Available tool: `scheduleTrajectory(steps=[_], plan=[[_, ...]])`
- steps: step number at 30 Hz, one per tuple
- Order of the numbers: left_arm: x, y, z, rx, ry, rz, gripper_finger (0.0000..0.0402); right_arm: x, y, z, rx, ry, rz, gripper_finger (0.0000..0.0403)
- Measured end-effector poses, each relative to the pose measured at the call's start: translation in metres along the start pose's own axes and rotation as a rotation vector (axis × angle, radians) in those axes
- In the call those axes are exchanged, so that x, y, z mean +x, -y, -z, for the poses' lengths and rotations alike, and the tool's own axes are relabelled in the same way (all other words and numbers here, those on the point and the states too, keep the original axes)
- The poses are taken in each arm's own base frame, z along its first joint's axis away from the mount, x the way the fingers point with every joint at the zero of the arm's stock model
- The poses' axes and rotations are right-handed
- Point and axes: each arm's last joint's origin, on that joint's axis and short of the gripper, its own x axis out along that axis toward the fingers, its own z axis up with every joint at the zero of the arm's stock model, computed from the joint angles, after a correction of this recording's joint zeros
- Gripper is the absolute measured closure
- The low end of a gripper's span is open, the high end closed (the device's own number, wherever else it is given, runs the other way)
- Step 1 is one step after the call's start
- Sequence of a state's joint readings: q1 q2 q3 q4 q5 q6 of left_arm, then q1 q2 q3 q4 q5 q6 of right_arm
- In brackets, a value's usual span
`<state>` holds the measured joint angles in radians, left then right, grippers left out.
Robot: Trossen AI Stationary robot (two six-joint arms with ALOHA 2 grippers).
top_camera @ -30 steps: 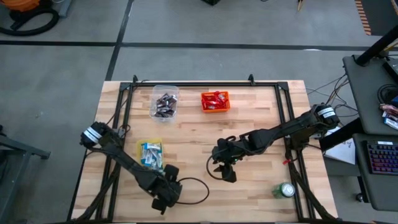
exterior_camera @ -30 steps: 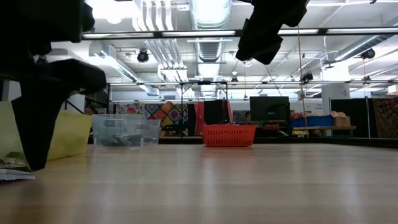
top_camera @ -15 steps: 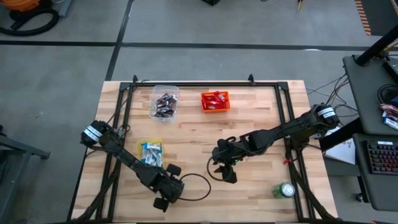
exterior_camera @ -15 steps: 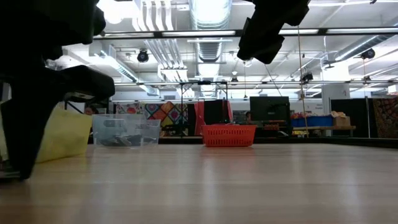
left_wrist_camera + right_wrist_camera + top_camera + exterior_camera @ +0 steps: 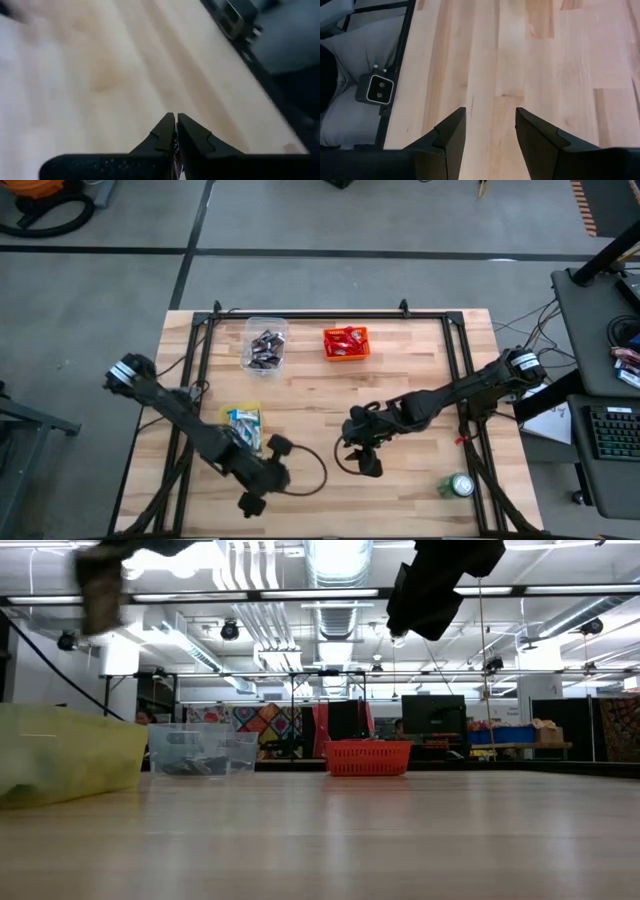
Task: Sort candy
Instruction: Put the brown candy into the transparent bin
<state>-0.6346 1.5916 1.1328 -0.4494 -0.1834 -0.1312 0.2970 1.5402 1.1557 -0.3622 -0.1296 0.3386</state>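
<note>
My left gripper (image 5: 248, 502) hangs above the table's near left part, close to the yellow bin (image 5: 240, 425) of blue-and-white candy. It is shut on one candy, of which only a sliver shows. In the low view it is a blur high at the left (image 5: 100, 585). My right gripper (image 5: 365, 465) stands open over bare wood near the table's middle, nothing between its fingers (image 5: 487, 125). A clear bin (image 5: 264, 346) holds dark candy. An orange bin (image 5: 346, 342) holds red candy. My left gripper pinches a candy between its two fingers. Only a thin strip of wrapper (image 5: 175, 150) shows in the narrow gap between them, so which part of the candy it has cannot be told. The candy is lifted clear of the table.
A green can (image 5: 460, 485) stands at the near right corner. A black frame (image 5: 310, 313) runs along the table's far edge and down both sides. Bare wood lies between the two grippers and in front of the bins (image 5: 330, 830).
My left gripper has shut on a candy that lay on the table at the near left and has risen with it, well clear of the wood. The candy no longer lies on the table. The left arm has swung out toward the table's left edge.
</note>
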Motion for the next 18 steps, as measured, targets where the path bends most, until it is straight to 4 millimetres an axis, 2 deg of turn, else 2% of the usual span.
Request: scheduleTrajectory(steps=[5, 9, 14, 18], plan=[[-0.054, -0.025, -0.005, 0.065, 0.096, -0.238, 0.0401, 0.0, -0.003, 0.001, -0.006, -0.003, -0.006, 0.0243], [-0.091, -0.06, 0.002, 0.053, 0.1, -0.515, 0.0402, 0.0, -0.003, 0.001, -0.009, -0.003, -0.006, 0.0243], [-0.116, -0.124, 0.021, -0.106, 0.055, -0.751, 0.0401, 0.0, -0.003, 0.001, -0.024, 0.005, 0.002, 0.0243], [-0.121, -0.186, 0.058, -0.313, -0.075, -0.929, 0.0401, 0.0, -0.002, 0.0, -0.037, 0.022, 0.048, 0.0243]])
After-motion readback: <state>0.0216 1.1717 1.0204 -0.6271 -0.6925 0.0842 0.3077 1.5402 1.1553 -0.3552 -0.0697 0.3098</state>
